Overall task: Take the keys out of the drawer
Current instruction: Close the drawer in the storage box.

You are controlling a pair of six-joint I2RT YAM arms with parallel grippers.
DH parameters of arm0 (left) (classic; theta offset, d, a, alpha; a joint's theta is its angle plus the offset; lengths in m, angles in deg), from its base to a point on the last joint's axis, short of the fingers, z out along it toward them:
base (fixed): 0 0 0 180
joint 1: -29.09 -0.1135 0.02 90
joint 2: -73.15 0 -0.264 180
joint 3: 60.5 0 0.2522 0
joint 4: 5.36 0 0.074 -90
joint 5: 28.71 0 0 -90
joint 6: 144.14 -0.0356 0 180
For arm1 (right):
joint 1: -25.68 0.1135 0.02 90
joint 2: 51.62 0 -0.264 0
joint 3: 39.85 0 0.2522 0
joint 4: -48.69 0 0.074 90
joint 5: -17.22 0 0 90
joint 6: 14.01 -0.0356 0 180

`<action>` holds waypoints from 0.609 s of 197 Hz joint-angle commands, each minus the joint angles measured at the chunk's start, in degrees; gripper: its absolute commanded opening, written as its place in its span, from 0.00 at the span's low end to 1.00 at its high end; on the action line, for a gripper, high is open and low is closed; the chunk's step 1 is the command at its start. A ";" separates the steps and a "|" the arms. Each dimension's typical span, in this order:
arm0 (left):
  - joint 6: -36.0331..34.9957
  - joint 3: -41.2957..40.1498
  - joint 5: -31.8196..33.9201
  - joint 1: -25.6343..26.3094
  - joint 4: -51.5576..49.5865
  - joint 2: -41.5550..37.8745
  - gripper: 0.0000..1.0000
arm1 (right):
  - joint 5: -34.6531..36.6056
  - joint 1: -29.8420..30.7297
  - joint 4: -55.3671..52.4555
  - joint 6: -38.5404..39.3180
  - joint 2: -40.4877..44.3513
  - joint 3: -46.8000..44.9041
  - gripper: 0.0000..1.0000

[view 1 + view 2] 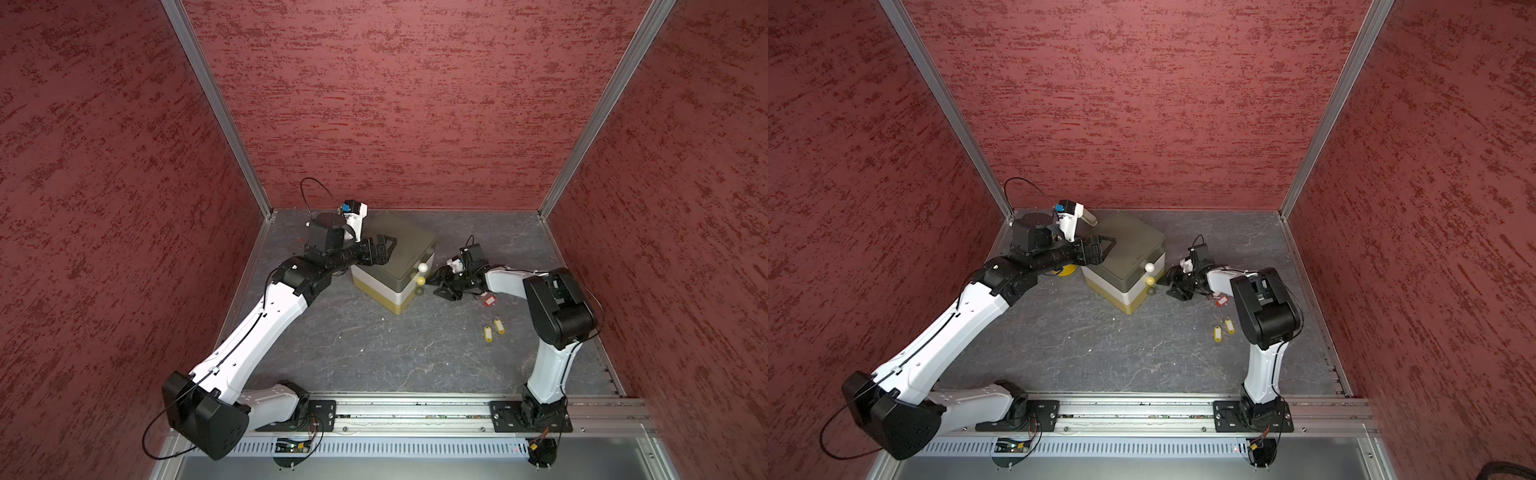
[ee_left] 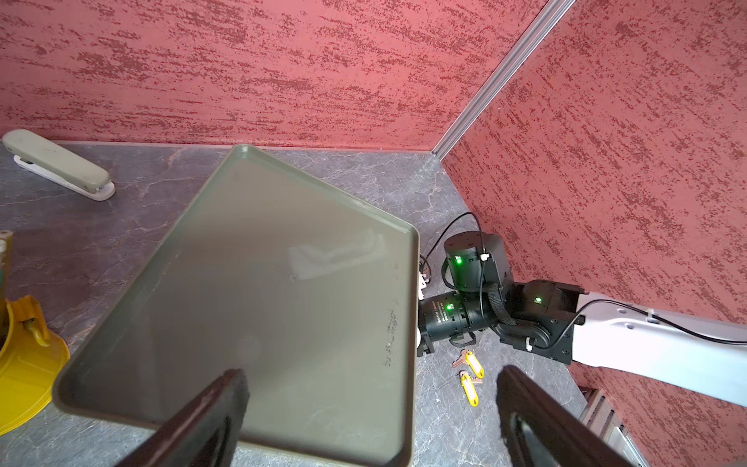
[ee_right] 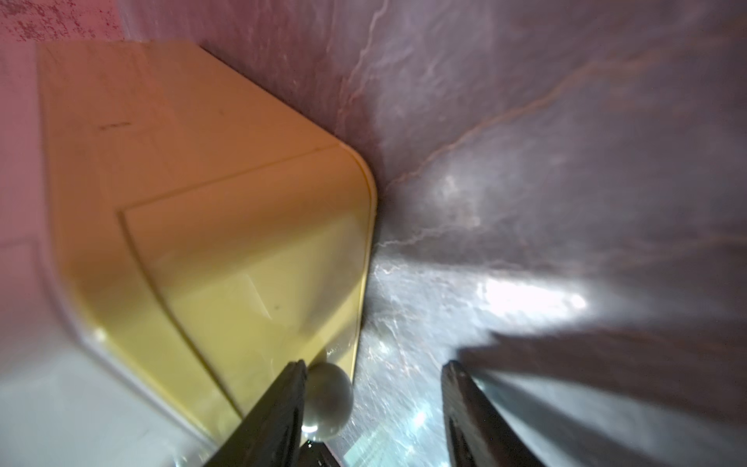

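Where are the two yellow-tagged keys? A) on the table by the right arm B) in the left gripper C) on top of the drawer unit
A: both yellow-tagged keys lie on the table beside the right arm, clear of the drawer unit.

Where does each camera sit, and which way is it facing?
Top views: overhead from the front, looking down at the drawer unit; left arm and right arm show.
Left wrist: above the unit's lid, facing across it; open left gripper shows.
Right wrist: low over the table, facing the bottom drawer's knob; open right gripper shows.
Shared: top and left wrist views show the yellow-tagged keys.
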 commanded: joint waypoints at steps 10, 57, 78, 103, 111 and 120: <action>-0.36 -1.33 0.82 -0.38 1.74 -1.59 1.00 | 2.92 -1.11 -3.10 3.59 4.96 -1.07 0.58; 0.66 -4.08 1.80 -0.38 2.02 -4.06 1.00 | 4.44 -3.87 -7.12 6.99 10.03 -2.61 0.58; 0.93 -4.92 2.41 -0.30 1.75 -5.10 1.00 | 5.83 -5.07 -11.71 10.16 13.33 -1.28 0.58; 1.87 -5.93 2.94 -0.29 0.48 -6.32 1.00 | 8.51 -6.01 -19.35 15.18 17.54 2.75 0.58; 2.33 -6.52 3.13 -0.34 0.14 -6.83 1.00 | 9.66 -6.16 -21.83 16.90 18.88 4.34 0.58; 2.89 -7.41 3.34 -0.31 -0.14 -7.47 1.00 | 10.80 -6.39 -24.24 18.85 20.29 6.19 0.59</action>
